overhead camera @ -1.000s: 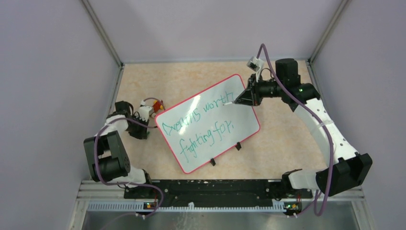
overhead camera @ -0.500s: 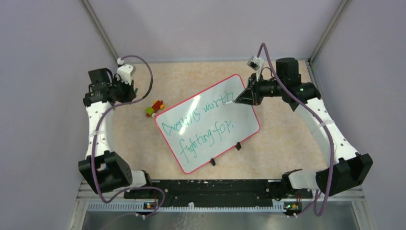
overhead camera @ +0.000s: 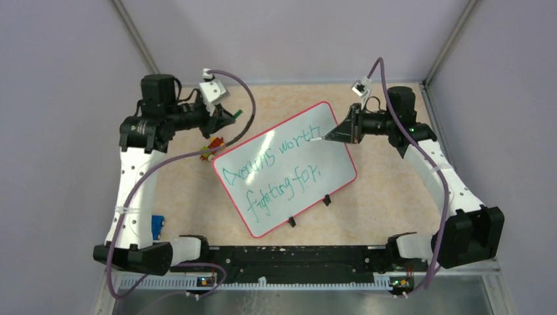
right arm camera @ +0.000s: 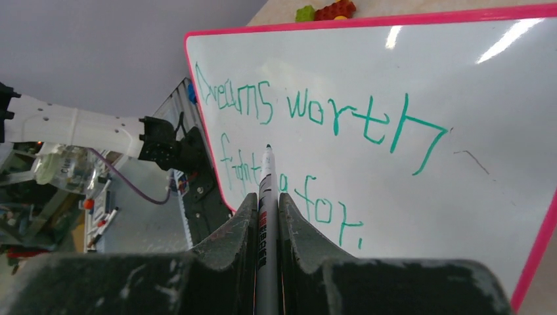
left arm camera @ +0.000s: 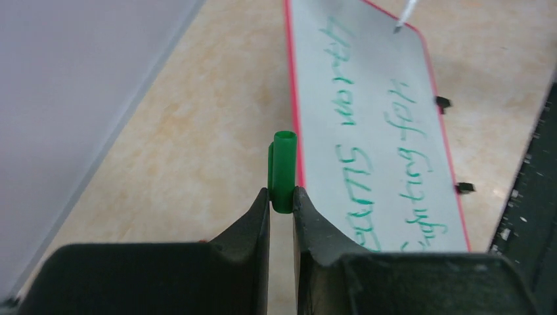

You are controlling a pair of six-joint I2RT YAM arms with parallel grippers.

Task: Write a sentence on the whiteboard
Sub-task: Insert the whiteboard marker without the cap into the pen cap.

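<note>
The whiteboard (overhead camera: 332,157) lies tilted on the table, red rim all round. The sentence (overhead camera: 248,169) runs across it in green, two lines reading "Dreams worth fighting for," (right arm camera: 243,98). My right gripper (overhead camera: 330,136) hangs over the board's far right corner, shut on a white marker (right arm camera: 266,190) whose tip points left, nearly level, high above the board near "worth". My left gripper (overhead camera: 231,116) is up behind the board's far left edge, shut on a green marker cap (left arm camera: 283,172). In the left wrist view the whiteboard (left arm camera: 381,52) lies to the right of the cap.
Red, yellow and green toy blocks (overhead camera: 213,146) lie against the board's left corner, also at the top of the right wrist view (right arm camera: 326,11). Two black feet (overhead camera: 326,200) stick out from the board's near edge. A small blue object (overhead camera: 157,226) sits by the left arm's base. Enclosure walls stand close.
My left arm has swung from low beside the board's left corner up to the back of the table, cap still held. The right arm barely shifted.
</note>
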